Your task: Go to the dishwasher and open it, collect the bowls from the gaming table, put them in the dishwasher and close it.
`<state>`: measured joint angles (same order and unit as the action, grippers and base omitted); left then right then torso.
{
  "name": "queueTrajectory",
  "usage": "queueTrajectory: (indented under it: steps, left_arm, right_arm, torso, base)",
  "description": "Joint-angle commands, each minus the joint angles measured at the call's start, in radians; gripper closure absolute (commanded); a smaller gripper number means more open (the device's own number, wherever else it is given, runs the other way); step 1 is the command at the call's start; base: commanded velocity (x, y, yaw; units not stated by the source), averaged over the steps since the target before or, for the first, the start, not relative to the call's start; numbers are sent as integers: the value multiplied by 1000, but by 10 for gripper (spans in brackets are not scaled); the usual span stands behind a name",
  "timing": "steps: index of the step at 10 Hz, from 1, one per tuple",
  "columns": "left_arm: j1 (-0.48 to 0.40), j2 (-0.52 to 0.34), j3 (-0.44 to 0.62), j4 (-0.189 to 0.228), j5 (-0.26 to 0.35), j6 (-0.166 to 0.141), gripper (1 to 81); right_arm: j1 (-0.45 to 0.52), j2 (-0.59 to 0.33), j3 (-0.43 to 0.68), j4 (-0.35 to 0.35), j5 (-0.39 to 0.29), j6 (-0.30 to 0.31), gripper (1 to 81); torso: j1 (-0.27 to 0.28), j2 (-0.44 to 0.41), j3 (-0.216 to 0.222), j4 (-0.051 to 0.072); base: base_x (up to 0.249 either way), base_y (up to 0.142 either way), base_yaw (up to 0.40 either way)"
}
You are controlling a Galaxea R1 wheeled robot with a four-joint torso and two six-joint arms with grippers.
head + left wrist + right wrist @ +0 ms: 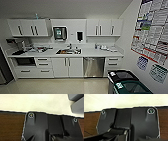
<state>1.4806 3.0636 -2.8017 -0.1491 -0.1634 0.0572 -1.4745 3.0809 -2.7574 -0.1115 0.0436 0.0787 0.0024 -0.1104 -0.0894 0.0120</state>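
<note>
Whether either gripper is released or clenched I cannot tell from here, while the dishwasher (93,67), shut under the counter (87,53) right of the sink (68,51), looks stiff, smooth steel, best pulled by its door's top edge.

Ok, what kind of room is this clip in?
Most likely an office kitchenette: a white counter with a sink, wall cabinets above, a steel-fronted dishwasher below, and bins by a poster-covered wall.
</note>
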Motion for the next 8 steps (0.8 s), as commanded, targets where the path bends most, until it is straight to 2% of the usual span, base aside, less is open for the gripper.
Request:
queueTrajectory:
  steps: [1, 8]
  left_arm:
    - [-56, 3, -1, 6, 41, 10, 10]
    - [-56, -2, -2, 2, 39, 10, 10]
  right_arm:
    - [64, 5, 4, 10, -45, 3, 10]
    - [67, 5, 4, 10, -45, 3, 10]
  torso:
    - [0, 0, 0, 0]
    - [0, 0, 0, 0]
  base:
    - [142, 0, 0]
    - [128, 0, 0]
